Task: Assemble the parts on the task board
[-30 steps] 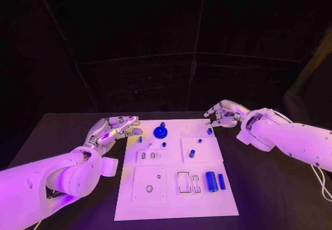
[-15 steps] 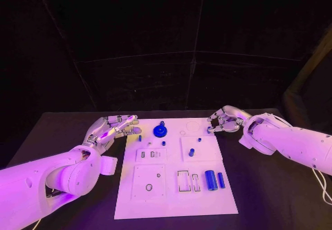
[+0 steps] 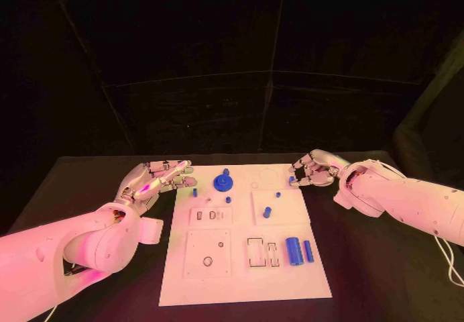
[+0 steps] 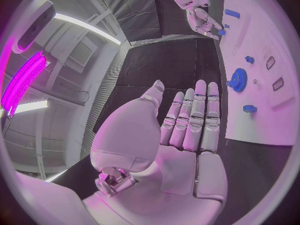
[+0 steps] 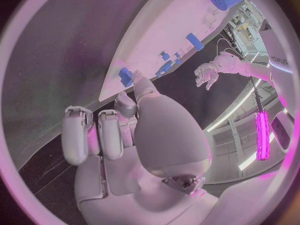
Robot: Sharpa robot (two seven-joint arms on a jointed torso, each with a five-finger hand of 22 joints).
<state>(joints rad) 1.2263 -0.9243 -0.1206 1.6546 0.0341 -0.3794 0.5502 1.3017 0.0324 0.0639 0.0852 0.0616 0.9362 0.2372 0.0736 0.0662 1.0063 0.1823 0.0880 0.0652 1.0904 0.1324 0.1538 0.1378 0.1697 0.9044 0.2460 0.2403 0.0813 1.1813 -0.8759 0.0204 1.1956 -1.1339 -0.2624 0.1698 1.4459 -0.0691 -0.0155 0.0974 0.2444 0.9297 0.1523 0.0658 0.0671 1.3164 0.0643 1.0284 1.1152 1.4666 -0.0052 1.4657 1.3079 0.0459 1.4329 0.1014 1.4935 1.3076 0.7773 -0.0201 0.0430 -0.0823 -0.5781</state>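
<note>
The flat white rectangular task board [image 3: 247, 268] lies on the black table [image 3: 377, 268], between the two hands. The left hand [image 3: 159, 178] hovers just beside the board's far left edge, with the round blue gear-shaped part [image 3: 224, 182] just to its right on the board. The right hand [image 3: 311, 170] sits at the board's far right corner, a small blue peg [image 3: 291, 180] at its fingertips. Two blue cylinders [image 3: 301, 251] lie nearer, well before that hand.
</note>
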